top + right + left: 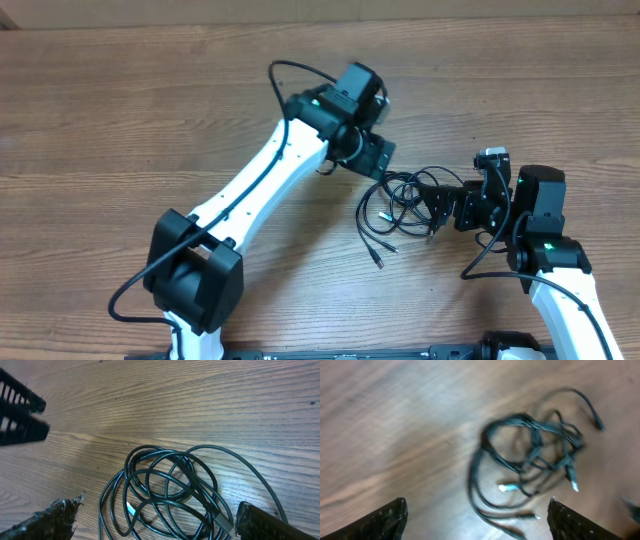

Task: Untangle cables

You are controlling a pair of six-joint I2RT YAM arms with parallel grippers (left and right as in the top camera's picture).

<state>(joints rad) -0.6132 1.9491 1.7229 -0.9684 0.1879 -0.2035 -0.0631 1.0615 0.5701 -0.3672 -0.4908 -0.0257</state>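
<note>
The cables (398,190) are thin black cords with small plug ends, bunched in tangled loops on the wooden table, right of centre. My left gripper (380,160) hovers just above and left of the bunch. In the blurred left wrist view it (475,525) is open, its fingers (380,522) wide apart, and the cables (530,422) lie ahead of them on the wood. My right gripper (437,207) is at the bunch's right side. It (157,520) is open, and the looped cables (202,495) lie on the table between its fingers (270,522), not gripped.
The wooden table (120,110) stretches bare to the left and back. A thicker black arm cable (290,68) arcs over the left arm. The left gripper's black body (20,415) shows at the top left of the right wrist view.
</note>
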